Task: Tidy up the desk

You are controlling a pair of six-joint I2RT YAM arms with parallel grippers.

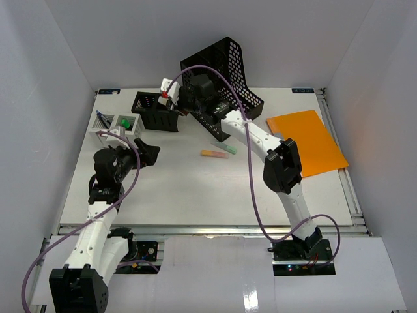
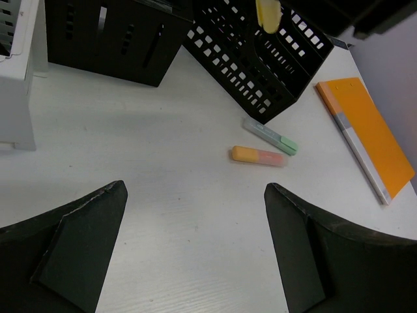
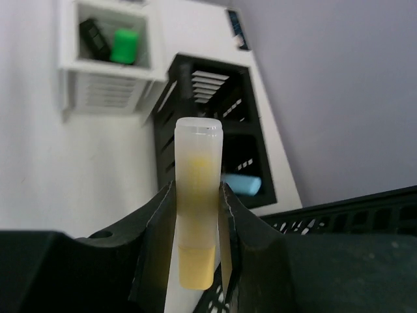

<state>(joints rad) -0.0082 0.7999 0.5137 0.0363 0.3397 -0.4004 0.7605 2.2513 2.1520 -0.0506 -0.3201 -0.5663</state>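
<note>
Reaching forward, right gripper around yellow highlighter

Black plastic mesh file tray: square-hole grid. Right of tray: flat orange rectangular folder, grey spine. Before tray: orange-pink plastic highlighter, pale-green plastic highlighter. Beside tray: translucent yellow plastic highlighter. White flat desk.

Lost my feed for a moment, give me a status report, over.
Left gripper open over the desk, empty. Right gripper shut on yellow highlighter, near black organizer. Orange highlighter, green highlighter loose on desk. No obstruction seen.
</note>
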